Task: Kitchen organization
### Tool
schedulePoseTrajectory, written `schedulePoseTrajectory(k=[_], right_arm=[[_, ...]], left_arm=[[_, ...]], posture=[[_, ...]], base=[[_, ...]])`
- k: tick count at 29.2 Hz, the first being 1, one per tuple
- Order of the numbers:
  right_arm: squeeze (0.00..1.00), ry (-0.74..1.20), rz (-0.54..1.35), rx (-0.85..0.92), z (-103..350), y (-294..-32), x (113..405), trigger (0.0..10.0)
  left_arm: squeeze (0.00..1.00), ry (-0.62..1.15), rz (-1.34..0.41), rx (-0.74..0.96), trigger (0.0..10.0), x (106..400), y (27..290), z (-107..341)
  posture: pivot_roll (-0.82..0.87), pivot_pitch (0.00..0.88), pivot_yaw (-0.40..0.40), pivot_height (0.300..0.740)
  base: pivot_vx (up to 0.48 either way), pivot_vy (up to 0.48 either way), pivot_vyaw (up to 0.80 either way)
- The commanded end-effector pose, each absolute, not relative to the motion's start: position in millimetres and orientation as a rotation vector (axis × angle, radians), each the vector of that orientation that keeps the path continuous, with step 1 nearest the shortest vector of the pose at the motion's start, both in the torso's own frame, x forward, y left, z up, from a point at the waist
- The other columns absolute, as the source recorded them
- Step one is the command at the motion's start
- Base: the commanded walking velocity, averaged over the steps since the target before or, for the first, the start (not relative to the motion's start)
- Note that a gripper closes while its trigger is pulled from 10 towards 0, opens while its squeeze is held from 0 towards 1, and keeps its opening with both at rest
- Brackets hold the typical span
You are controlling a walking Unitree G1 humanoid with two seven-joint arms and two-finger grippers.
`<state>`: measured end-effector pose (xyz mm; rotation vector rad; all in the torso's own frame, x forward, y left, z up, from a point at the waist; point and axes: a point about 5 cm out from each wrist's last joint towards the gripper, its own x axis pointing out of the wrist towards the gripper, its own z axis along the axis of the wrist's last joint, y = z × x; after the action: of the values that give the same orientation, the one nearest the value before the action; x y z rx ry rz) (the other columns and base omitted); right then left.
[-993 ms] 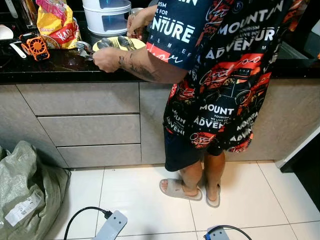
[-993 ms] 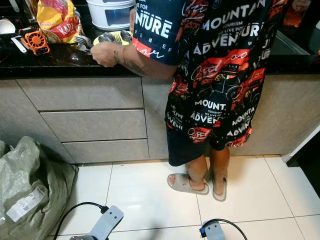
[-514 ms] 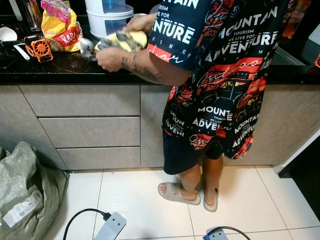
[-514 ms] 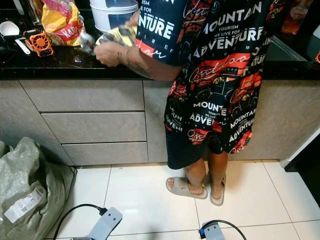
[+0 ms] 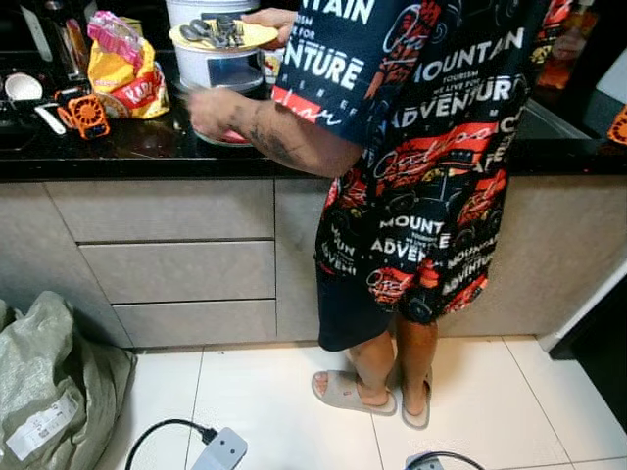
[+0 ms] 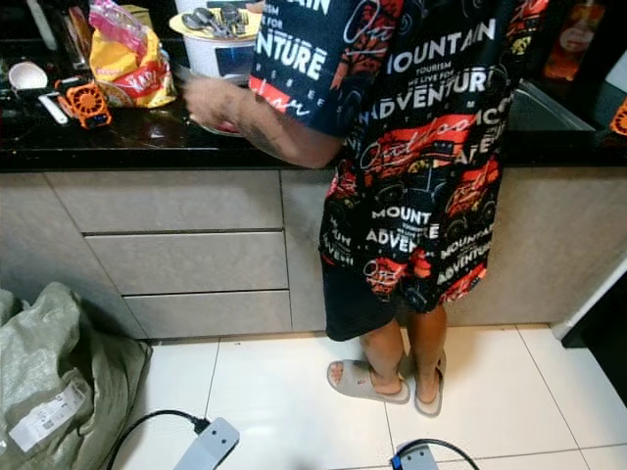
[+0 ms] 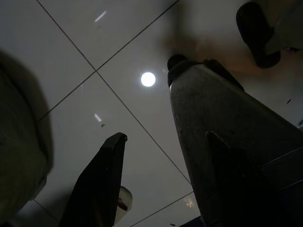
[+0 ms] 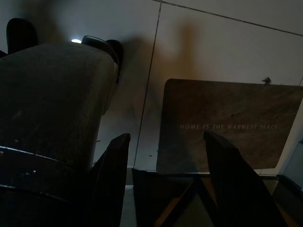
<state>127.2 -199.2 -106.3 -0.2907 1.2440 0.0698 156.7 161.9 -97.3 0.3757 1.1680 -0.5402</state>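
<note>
Both arms hang idle over the tiled floor (image 7: 118, 56): left gripper (image 7: 163, 146) spread, nothing between its fingers; right gripper (image 8: 165, 146) likewise spread, above a brown doormat (image 8: 227, 123). At the black table (image 5: 137, 147), a person (image 5: 431, 147) holds a yellow plate (image 5: 220, 36) of spoons (image 5: 211, 29) above a white container (image 5: 217, 64). Judgement: the sorting is the person's for now; the robot's next move calls for closing on the table and raising an arm.

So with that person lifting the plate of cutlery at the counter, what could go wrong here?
The yellow plate is held high in one hand, so the loose spoons might slide off. The person also stands close ahead; walking forward could bump them. The cable on the robot's arm might snag on something.
</note>
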Motion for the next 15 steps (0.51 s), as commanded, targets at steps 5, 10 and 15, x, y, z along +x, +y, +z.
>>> schedulePoseTrajectory(k=[5,10,15], right_arm=[[0.0,1.248,0.075,-0.277,-107.5,-193.8,125.7,10.0],[0.0,1.247,0.072,-0.274,-107.6,-191.9,126.3,10.0],[0.0,1.25,0.074,-0.273,-108.0,-189.7,125.9,10.0]], left_arm=[[0.0,1.199,-0.549,0.386,10.0,149.9,166.3,-99.7],[0.0,1.204,-0.559,0.396,10.0,150.4,168.3,-99.2],[0.0,1.207,-0.561,0.401,10.0,150.0,170.7,-99.1]], posture=[[0.0,0.0,0.027,0.74],[-0.01,0.0,0.031,0.74],[-0.01,0.0,0.033,0.74]], base=[[0.0,0.0,0.0],[0.0,0.0,0.0],[0.0,0.0,0.0]])
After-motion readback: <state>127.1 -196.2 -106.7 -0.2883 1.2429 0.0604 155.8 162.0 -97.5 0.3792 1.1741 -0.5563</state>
